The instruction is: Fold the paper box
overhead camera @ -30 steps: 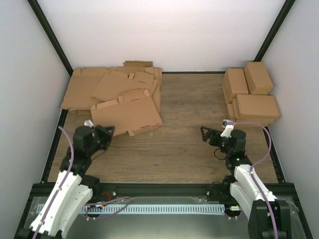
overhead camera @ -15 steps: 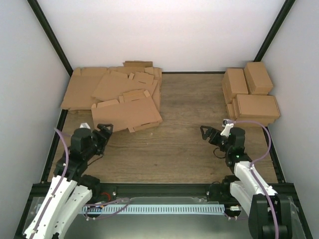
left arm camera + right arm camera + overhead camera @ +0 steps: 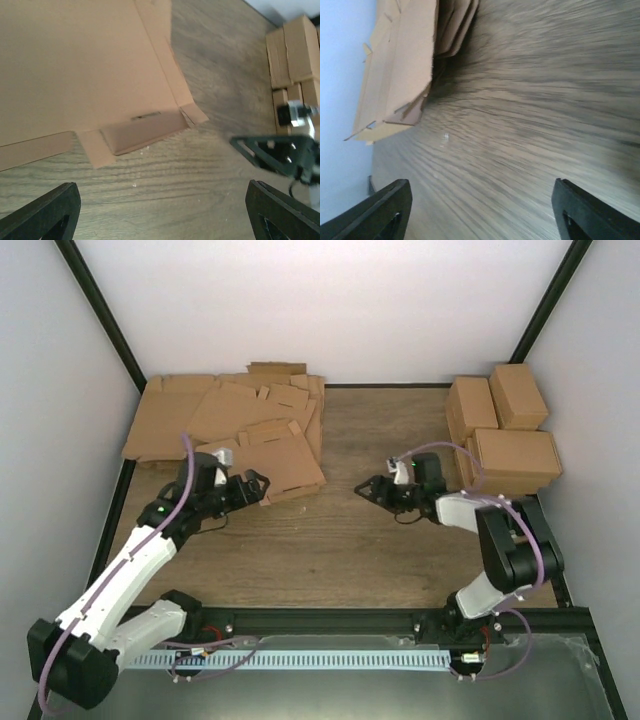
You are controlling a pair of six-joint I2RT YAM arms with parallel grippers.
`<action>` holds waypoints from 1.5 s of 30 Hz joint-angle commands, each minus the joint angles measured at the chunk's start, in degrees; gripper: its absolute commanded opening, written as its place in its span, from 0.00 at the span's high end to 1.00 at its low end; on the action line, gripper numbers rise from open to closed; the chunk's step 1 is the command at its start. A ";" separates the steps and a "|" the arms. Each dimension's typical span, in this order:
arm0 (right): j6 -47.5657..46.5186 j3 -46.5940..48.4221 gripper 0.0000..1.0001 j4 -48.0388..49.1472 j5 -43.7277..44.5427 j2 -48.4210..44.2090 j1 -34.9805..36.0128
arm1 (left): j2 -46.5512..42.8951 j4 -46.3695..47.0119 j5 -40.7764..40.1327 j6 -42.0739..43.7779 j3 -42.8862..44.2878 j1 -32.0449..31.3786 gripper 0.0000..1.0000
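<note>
Farthest left, a heap [image 3: 165, 425] of flat sheets lies at the table's [image 3: 330, 540] far left corner, by the look of it a store of blanks. Next, the left gripper [image 3: 255, 485] hovers high at the near edge of the box [image 3: 285, 462], its fingers [image 3: 47, 215] spread wide and holding nothing. The wrist view shows that edge and a small corner flap just ahead of them, so the spread is probably meant to take the cardboard's edge. The box itself is an unfolded sheet lying flat on the heap's near side, its near flaps reaching the bare wood. That likely makes it the easiest blank to reach and pull free. Right of it, the right gripper [image 3: 368, 490] points leftward at the sheet's right corner, near it but apart, jaws likewise wide and empty. It seems placed to catch the opposite side. Farthest right, finished boxes [image 3: 505, 430] stand stacked by the wall, out of the working space. No fold is yet made.
</note>
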 commanded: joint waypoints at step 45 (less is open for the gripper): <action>-22.52 21.47 0.95 -40.45 10.91 -14.26 16.18 | 11.37 -4.05 -5.93 28.24 29.32 -11.71 0.00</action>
